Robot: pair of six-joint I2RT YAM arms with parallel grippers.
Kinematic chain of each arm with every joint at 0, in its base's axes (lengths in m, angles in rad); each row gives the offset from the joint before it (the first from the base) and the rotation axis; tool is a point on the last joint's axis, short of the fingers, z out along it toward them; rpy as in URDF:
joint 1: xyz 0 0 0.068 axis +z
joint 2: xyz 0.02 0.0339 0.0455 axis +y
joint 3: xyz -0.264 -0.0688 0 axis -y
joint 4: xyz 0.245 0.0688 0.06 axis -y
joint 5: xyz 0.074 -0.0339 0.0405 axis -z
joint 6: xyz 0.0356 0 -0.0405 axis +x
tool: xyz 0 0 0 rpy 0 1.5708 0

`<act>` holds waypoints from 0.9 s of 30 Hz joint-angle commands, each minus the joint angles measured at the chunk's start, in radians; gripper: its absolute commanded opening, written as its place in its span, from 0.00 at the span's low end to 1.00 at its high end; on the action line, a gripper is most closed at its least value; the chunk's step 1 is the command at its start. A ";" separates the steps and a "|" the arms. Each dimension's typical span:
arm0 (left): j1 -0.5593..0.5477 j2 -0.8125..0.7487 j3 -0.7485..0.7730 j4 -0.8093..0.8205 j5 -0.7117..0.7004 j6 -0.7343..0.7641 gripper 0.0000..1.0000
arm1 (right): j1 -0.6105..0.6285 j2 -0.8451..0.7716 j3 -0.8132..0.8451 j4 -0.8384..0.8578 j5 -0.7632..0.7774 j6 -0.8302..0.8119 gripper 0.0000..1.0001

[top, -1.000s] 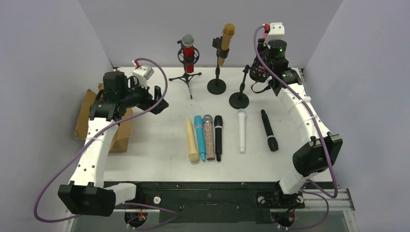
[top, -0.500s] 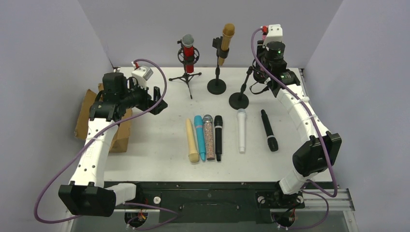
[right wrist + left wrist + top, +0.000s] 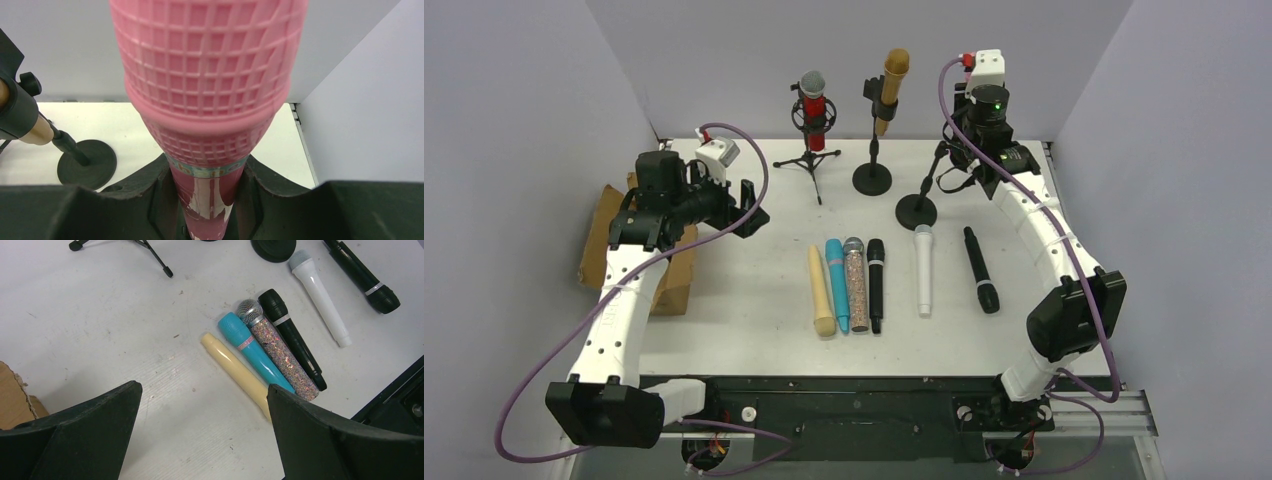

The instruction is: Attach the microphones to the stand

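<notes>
From above, the right gripper (image 3: 965,152) is being held at the top of the third stand (image 3: 918,209), with the left gripper (image 3: 749,205) well apart from it. At the left wrist, jaws are being held spread over the microphones (image 3: 250,347) lying on the table. At the right wrist, the pink microphone (image 3: 205,75) is being pinched upright.

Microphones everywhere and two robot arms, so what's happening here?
The robot is putting microphones onto stands. A red microphone sits on a tripod stand and a golden microphone on a round-base stand. The right arm has its jaws shut on a pink microphone up by the third stand. The left arm hovers with jaws open, holding nothing. Six more lie on the table: cream mic, teal mic, glittery mic, black mic, white mic and a second black mic.
</notes>
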 commanded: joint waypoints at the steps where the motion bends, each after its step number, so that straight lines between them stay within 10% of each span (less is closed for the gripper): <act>1: 0.012 -0.029 -0.003 0.050 -0.002 0.009 0.96 | 0.007 -0.008 0.028 -0.008 0.011 0.001 0.00; 27: 0.034 -0.043 -0.023 0.048 0.011 0.018 0.96 | 0.005 -0.010 0.006 0.079 0.037 0.021 0.00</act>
